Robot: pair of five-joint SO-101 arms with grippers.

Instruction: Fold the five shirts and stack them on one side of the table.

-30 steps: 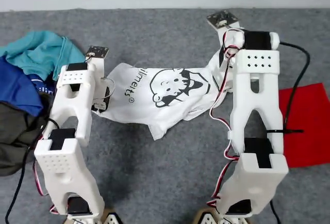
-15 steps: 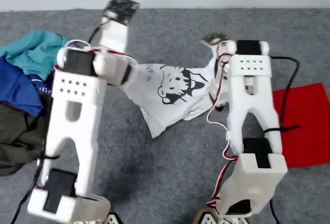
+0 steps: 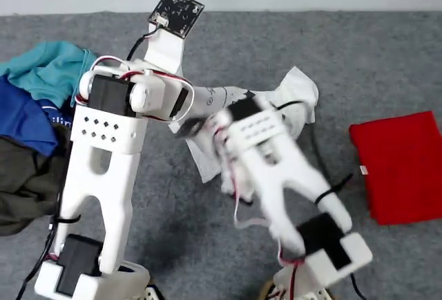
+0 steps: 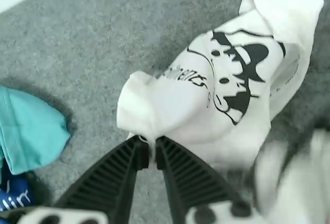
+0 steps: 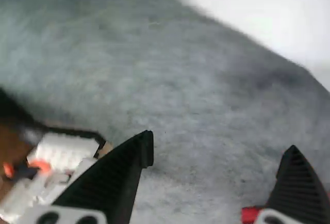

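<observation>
My left gripper (image 4: pixel 149 152) is shut on a bunched edge of the white shirt (image 4: pixel 232 79), which has a black cartoon print. In the high view the raised left arm (image 3: pixel 110 127) holds that edge off the table, and the rest of the white shirt (image 3: pixel 293 96) trails toward the middle. The right arm (image 3: pixel 276 169) shows blurred across the table's middle, partly over the shirt. My right gripper (image 5: pixel 216 162) is open over bare grey carpet with nothing between its fingers. A folded red shirt (image 3: pixel 400 169) lies flat at the right side.
A pile of unfolded shirts sits at the left edge: teal (image 3: pixel 52 68), blue (image 3: pixel 24 117) and dark (image 3: pixel 21 182). The teal shirt (image 4: pixel 26 131) lies near my left gripper. Grey carpet (image 3: pixel 173 231) covers the table. A white wall runs along the far edge.
The left arm has risen and swung toward the far side, lifting the white shirt's edge. The right arm has left the shirt's right side and swept leftward across the middle, uncovering the red shirt.
</observation>
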